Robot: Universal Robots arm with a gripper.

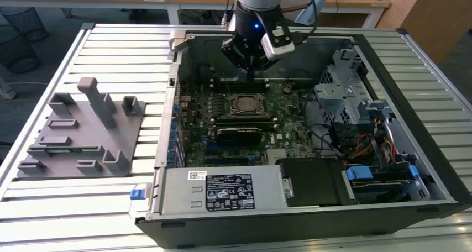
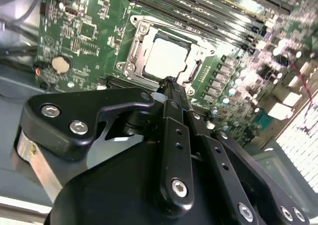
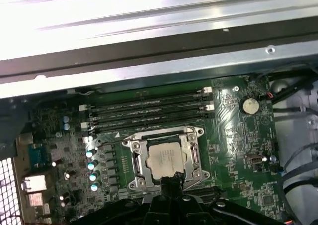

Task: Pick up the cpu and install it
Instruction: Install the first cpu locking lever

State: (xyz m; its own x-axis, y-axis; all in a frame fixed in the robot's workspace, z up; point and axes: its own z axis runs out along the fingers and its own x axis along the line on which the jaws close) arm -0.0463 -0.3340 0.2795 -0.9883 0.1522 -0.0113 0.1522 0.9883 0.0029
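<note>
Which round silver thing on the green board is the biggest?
The coin battery, also at: a flat disc by the board's edge, far wider than the small capacitors beside the socket.

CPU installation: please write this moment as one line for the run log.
cpu: lies in socket on motherboard | gripper: shut, holds nothing, above the board beside the socket | computer case: open

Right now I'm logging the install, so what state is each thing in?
cpu: lying flat inside the socket frame, shiny top up.
gripper: above the motherboard, near the socket, holding nothing.
computer case: side panel off, interior exposed.
memory slots: appear empty.
</note>
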